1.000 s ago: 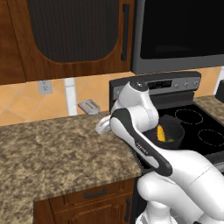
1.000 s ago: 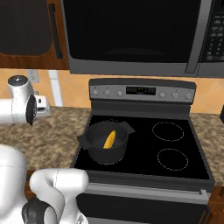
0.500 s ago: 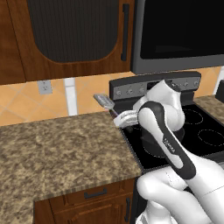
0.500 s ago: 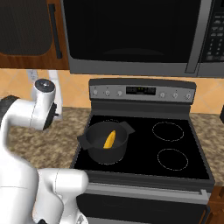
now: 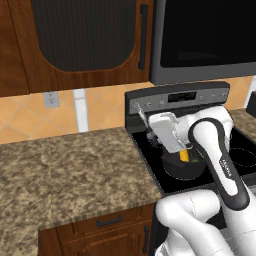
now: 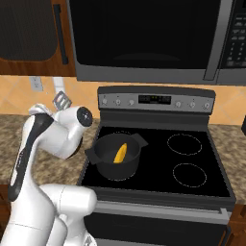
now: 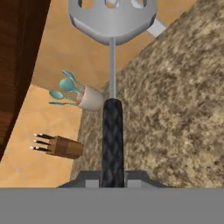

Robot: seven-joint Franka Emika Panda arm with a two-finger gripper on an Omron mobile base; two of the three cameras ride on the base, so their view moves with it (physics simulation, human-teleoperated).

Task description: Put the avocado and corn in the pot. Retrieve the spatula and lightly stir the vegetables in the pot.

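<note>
My gripper [image 7: 112, 179] is shut on the black handle of the spatula [image 7: 112, 131], whose silvery slotted head [image 7: 111, 19] points away from the hand. In the left base view the gripper [image 5: 157, 131] holds the spatula [image 5: 142, 109] tilted up and to the left, left of the dark grey pot [image 5: 184, 169] on the stove's front left burner. The yellow corn [image 5: 184, 156] lies inside the pot. From the right side I see the pot [image 6: 116, 156] with the corn [image 6: 120, 153] in it, and the spatula head [image 6: 62, 100] rising behind my arm. The avocado is hidden from that side.
The black stove top [image 6: 190, 166] has further burners right of the pot. A speckled granite counter [image 5: 70, 170] stretches left of the stove. A cup of teal utensils [image 7: 85, 96] and a knife block [image 7: 63, 146] stand by the tiled wall. A microwave [image 6: 144, 38] hangs overhead.
The arm has swung right over the counter toward the stove with the spatula in its grip. The hand now hangs high up, left of the pot. Pot and corn have not moved.
</note>
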